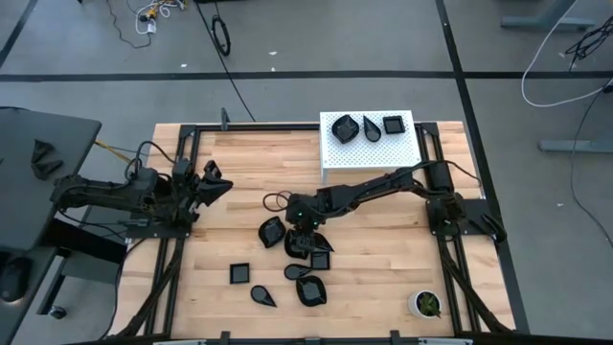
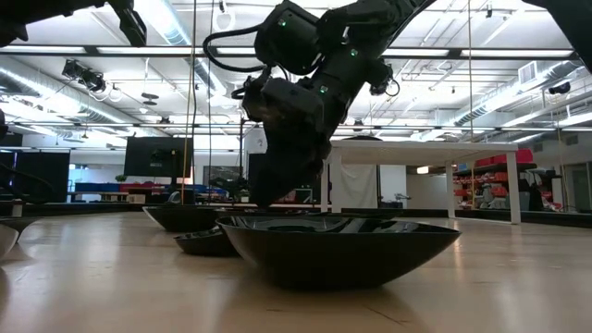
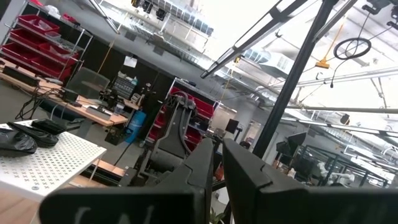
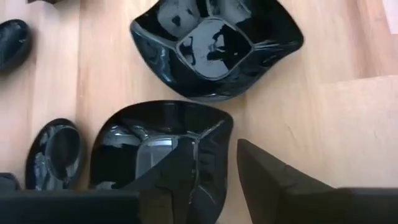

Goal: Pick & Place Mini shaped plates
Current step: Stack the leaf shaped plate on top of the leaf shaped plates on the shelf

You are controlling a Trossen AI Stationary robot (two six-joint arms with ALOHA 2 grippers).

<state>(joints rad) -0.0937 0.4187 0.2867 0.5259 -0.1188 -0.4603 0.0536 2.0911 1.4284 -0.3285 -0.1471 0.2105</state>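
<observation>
1. The right gripper [image 4: 227, 180] hangs low over the middle of the wooden table [image 1: 383, 249], among the loose black plates. Its jaws stand apart astride the rim of a squarish plate [image 4: 155, 149]: one finger [image 4: 180, 180] sits inside the dish and the other [image 4: 273, 180] outside on the bare wood. Whether the fingers press the rim cannot be told.
2. Just beyond that plate in the right wrist view lies a wavy-edged plate [image 4: 217, 50], flat on the table and apart from it. A small teardrop plate [image 4: 56, 152] lies beside the squarish one, and another dark dish [image 4: 12, 40] shows at the picture's edge.
3. From above, the right arm [image 1: 374, 192] reaches from the table's right side toward the centre, its gripper [image 1: 305, 240] over a cluster of plates. More plates lie nearer the front edge: a small square plate [image 1: 239, 273], a teardrop plate [image 1: 263, 295] and a rounded plate [image 1: 311, 290].
4. Three plates [image 1: 370, 127] already rest on the white perforated board [image 1: 335, 158] at the table's far side.
5. The left gripper [image 1: 215, 182] waits raised at the table's left side, jaws nearly together with a thin gap, holding nothing.
6. A small white cup [image 1: 424, 304] with green contents stands near the front right corner.
</observation>
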